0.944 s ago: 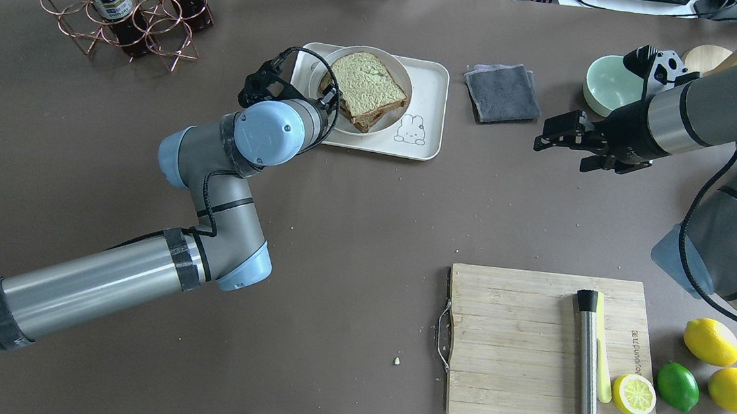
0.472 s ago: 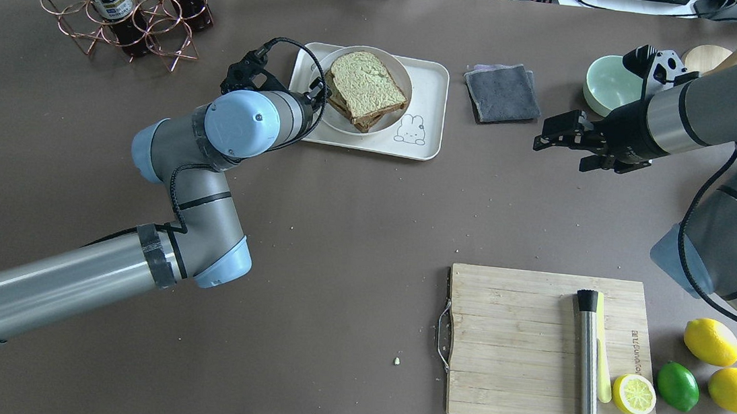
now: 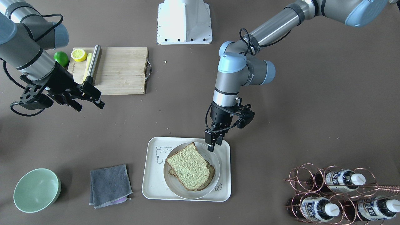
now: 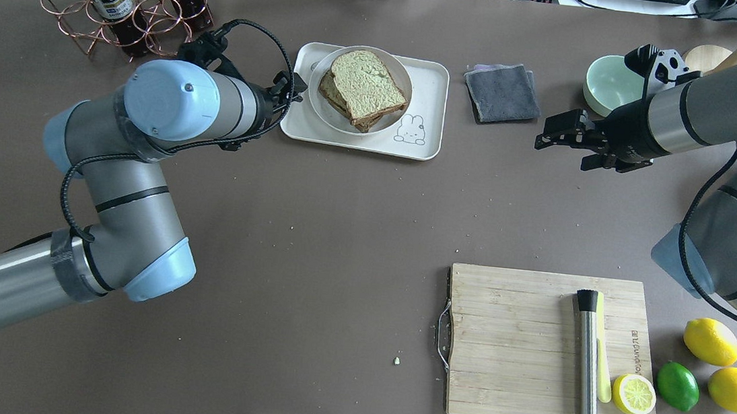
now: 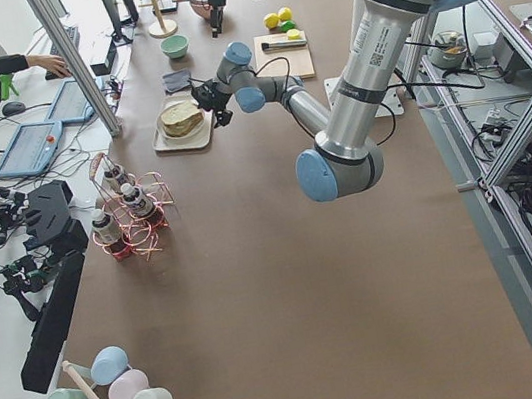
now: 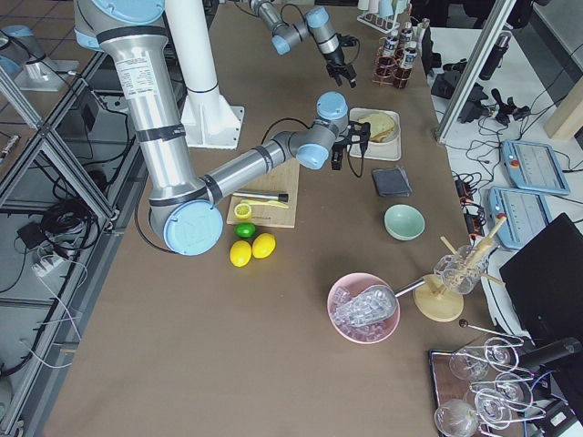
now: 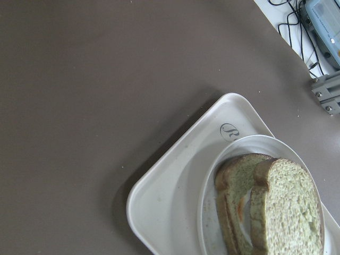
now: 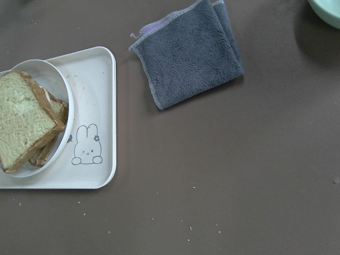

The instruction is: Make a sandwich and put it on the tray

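Note:
The sandwich (image 4: 363, 88), two bread slices stacked askew, lies on a round white plate (image 4: 319, 104) that stands on the cream tray (image 4: 428, 91). It also shows in the front view (image 3: 189, 165). Only a white sliver of egg (image 7: 245, 210) shows between the slices. My left gripper (image 3: 213, 142) hangs above the tray's edge and touches nothing. Its fingers overlap in view, but it is open. My right gripper (image 4: 554, 144) is open and empty, above the table right of the grey cloth.
A grey cloth (image 4: 502, 93) lies right of the tray and a green bowl (image 4: 606, 88) beyond it. A copper bottle rack (image 4: 124, 1) stands left of the tray. The wooden cutting board (image 4: 511, 342) holds a metal tool and half a lemon, with lemons and a lime beside it.
My left arm has drawn up and back to the left, so its gripper has moved off the plate's rim to above the tray's edge. The plate, sandwich and right arm have not moved.

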`<state>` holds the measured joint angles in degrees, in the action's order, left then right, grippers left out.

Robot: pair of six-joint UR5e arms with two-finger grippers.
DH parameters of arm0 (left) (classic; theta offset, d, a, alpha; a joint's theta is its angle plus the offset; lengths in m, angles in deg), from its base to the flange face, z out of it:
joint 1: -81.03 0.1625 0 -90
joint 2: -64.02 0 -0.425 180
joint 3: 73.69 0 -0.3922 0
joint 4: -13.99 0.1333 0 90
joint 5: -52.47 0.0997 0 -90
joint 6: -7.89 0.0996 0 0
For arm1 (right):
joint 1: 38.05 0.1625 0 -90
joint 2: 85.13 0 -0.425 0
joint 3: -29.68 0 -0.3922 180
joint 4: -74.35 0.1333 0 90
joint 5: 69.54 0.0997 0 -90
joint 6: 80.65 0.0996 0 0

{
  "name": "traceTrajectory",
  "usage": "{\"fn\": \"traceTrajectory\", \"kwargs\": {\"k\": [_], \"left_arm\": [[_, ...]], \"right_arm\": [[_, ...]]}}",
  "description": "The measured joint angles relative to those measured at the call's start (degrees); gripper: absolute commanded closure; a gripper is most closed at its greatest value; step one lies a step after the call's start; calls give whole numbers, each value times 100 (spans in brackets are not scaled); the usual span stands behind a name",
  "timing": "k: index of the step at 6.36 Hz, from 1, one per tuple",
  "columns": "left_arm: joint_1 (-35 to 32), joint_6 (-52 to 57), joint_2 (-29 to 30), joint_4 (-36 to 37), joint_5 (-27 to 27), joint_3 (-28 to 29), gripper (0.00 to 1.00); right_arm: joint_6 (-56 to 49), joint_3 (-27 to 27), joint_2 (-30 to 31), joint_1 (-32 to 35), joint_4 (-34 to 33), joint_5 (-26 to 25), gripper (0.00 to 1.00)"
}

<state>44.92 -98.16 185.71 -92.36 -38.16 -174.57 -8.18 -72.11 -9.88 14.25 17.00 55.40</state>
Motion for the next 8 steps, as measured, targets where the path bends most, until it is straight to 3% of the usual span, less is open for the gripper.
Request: {"fn": "traceTrajectory", "kwargs": {"k": [2, 4, 5, 8], "left_arm": [[-26, 993, -552, 955, -26, -1122, 2], [-324, 2433, -1083, 1223, -136, -1601, 2], [-762, 3286, -1224, 1556, -418, -1739, 2], [-2817, 6496, -1982, 2228, -2013, -1812, 2]], "right_arm": [[-18, -46, 89, 103, -157, -4, 0], [-918, -71, 189, 554, -1120, -62, 0], [-1944, -74, 285, 884, -1795, -209, 0], [-5621, 11, 526, 1986, -3554, -903, 0]]}}
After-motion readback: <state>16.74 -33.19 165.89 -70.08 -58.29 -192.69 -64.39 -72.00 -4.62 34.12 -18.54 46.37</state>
